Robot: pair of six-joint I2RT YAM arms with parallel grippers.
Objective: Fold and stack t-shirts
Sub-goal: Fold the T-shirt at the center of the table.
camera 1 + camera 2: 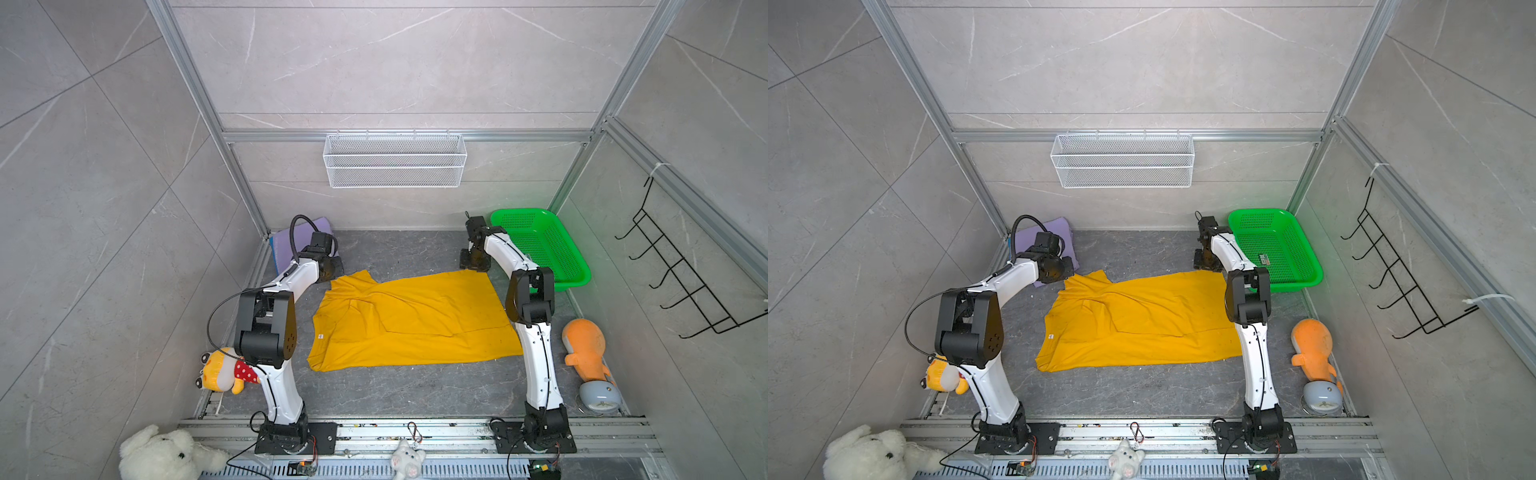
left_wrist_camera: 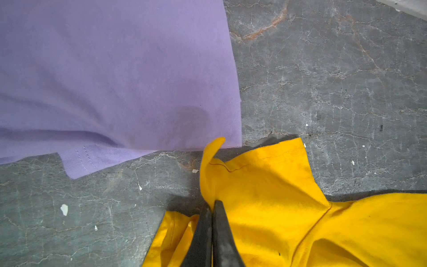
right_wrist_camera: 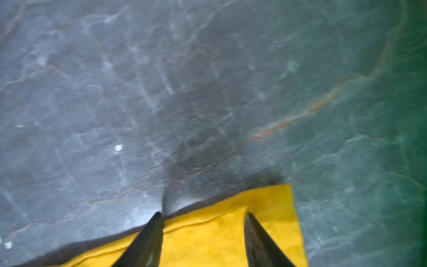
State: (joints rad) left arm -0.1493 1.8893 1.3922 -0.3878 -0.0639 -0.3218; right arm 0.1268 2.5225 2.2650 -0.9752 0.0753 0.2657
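The mustard-yellow t-shirt (image 1: pixel 415 320) lies spread on the worktop (image 1: pixel 407 395), with the lavender t-shirt (image 2: pixel 115 69) just beyond its sleeve. The jaws of the left gripper (image 2: pixel 212 203) are pressed together, pinching that sleeve (fabric curls up past the tips). Those of the right gripper (image 3: pixel 203 215) stand spread over the yellow shirt's hem corner, perhaps touching it, though the view is blurred.

Two t-shirts: yellow t-shirt (image 1: pixel 411 320), purple t-shirt (image 2: pixel 115 69). Four plush toys (image 1: pixel 584 345). Two baskets: green basket (image 1: pixel 519 210), wire basket (image 1: pixel 395 166).
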